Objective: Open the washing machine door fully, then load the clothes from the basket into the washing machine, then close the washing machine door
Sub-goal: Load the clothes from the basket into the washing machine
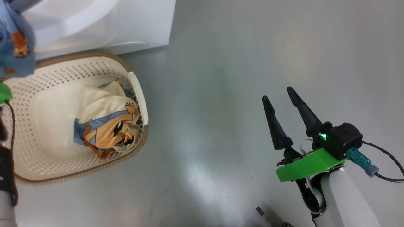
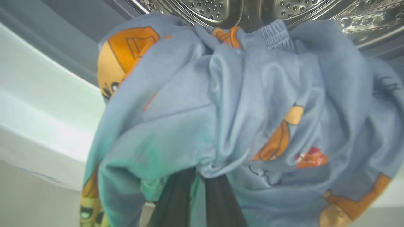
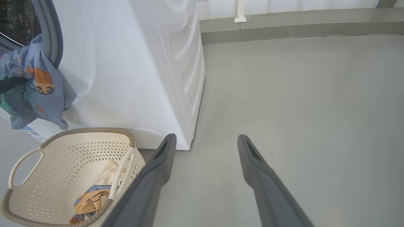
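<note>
Grey floor (image 1: 221, 94) beneath my right gripper (image 1: 276, 93), spread wide, my left gripper (image 2: 198, 186) pinching the blue garment (image 2: 240, 110), hanging lengthwise downward, drum (image 2: 214, 9) just ahead

Bright, even indoor light is seen in all 3 views. In the head view a broad soft glare is spread over the grey floor (image 1: 202, 176), and the washing machine (image 1: 104, 22) is nearly blown out to flat white. In the left wrist view the blue garment (image 2: 240, 104) is rendered soft & out of focus, w/ a green tint at lower left. Sharp glints are caught on the steel drum (image 2: 214, 9). The right wrist view is sharper, w/ sheen on the machine's side.
</note>
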Controlling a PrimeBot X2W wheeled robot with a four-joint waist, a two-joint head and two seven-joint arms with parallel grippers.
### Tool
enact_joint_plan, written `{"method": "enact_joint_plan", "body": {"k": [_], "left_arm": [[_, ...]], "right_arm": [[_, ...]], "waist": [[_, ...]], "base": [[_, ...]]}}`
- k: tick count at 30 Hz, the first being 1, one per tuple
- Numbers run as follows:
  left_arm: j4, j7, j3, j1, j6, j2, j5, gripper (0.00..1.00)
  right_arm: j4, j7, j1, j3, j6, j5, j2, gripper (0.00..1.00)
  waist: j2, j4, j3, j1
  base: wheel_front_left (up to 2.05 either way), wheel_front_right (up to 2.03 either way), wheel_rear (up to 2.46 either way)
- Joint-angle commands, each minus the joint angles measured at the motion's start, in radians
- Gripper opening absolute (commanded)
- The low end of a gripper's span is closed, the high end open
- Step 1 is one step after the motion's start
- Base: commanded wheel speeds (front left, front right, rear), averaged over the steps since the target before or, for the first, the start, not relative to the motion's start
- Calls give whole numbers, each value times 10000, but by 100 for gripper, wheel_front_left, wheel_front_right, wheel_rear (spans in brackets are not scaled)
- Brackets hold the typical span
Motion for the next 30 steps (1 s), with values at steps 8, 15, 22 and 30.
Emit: {"method": "enact_joint_plan", "body": {"k": [8,15,22,30], "left_arm": [[-2313,-148,480,1068,52,356,478,0],[-3124,-137,402,960,22,548,687,0],[-3180,430,120,-18,-147,1061,566,0],[-3121,1727,-603,-1950,-328,1903,241,0]], "right_arm": [[-170,-48,169,240,27,179,20,100],[-207,-48,149,296,27,259,20,100],[-266,-48,67,342,27,344,20,100],[-350,-48,-72,353,27,431,20,100]], "waist": [[-1,41,-252,-1],[-1,16,-91,-1],[-1,-109,257,-1],[-1,-248,834,-1]], "base": [[0,0,0],[0,0,0],[0,0,0],[0,0,0]]}}
